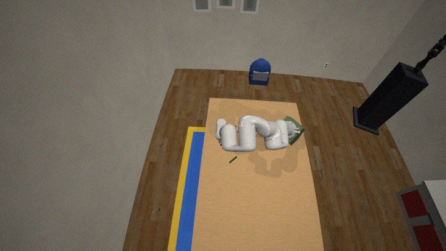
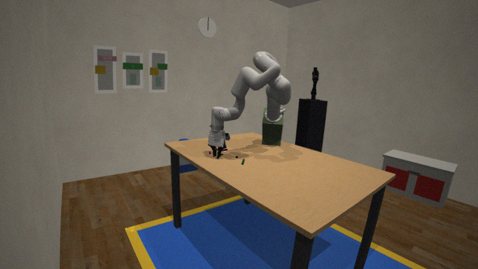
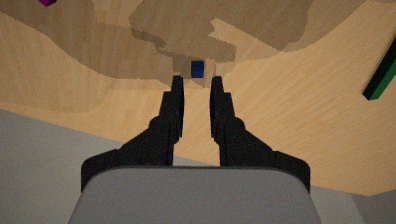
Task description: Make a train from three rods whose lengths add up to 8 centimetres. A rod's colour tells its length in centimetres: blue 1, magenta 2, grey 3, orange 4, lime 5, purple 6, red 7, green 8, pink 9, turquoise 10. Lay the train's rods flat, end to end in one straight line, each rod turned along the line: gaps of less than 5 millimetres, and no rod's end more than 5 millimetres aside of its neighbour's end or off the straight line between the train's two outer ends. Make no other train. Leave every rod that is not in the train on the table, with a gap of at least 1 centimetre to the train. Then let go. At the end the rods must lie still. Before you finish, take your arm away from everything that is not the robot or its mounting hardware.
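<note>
Table (image 1: 256,199) (image 2: 287,180) stands on 1 blue mat (image 1: 188,193) (image 2: 207,234), yellow-edged.

A plain lab-like room is shown: a robot arm (image 1: 248,134) (image 2: 254,78) is mounted on a wooden table (image 1: 256,202) (image 2: 284,180), and another arm (image 1: 432,54) (image 2: 314,83) is seen at right on a black pedestal (image 1: 391,96) (image 2: 310,123).

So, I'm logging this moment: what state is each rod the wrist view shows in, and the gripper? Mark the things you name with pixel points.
Gripper (image 2: 216,157) (image 3: 197,89): partly open, nothing held.
Blue rod (image 3: 197,69): ungripped.
Green rod (image 1: 233,159) (image 2: 243,161) (image 3: 381,82): lying flat, ungripped.
Magenta rod (image 2: 209,152) (image 3: 47,2): ungripped, cut off in wrist view.
</note>
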Action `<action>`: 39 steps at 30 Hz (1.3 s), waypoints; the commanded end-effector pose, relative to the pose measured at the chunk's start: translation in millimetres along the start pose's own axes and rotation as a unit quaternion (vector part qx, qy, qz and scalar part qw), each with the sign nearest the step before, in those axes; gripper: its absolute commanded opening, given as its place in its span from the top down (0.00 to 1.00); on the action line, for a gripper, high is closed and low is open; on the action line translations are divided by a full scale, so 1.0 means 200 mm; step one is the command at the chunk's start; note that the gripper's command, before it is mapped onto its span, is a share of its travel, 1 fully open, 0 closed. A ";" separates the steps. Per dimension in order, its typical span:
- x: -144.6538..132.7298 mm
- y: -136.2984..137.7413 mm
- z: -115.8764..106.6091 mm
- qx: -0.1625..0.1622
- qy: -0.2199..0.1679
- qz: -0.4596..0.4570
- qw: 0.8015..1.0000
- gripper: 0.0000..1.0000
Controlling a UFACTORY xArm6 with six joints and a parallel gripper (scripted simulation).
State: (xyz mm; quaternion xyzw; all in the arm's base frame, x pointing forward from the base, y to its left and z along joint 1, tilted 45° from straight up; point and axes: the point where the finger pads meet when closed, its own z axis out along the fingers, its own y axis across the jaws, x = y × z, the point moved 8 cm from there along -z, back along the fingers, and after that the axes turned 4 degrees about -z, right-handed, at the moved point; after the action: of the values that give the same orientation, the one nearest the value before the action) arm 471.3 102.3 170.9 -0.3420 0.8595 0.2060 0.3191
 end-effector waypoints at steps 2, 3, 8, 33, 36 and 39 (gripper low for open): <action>0.00 0.00 0.00 0.001 -0.001 0.000 1.000 0.76; 0.00 0.00 0.00 0.001 -0.001 0.000 1.000 0.76; 0.00 0.00 0.02 0.001 -0.001 0.000 1.000 0.76; 0.00 0.00 0.07 0.001 -0.001 0.000 1.000 0.76; 0.00 0.00 0.07 0.001 -0.001 0.000 1.000 0.76; 0.00 0.00 0.07 0.001 -0.001 0.000 1.000 0.76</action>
State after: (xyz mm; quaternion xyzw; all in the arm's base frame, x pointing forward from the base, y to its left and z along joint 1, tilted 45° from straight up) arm 476.9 110.2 161.1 -0.3421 0.8595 0.2060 0.3191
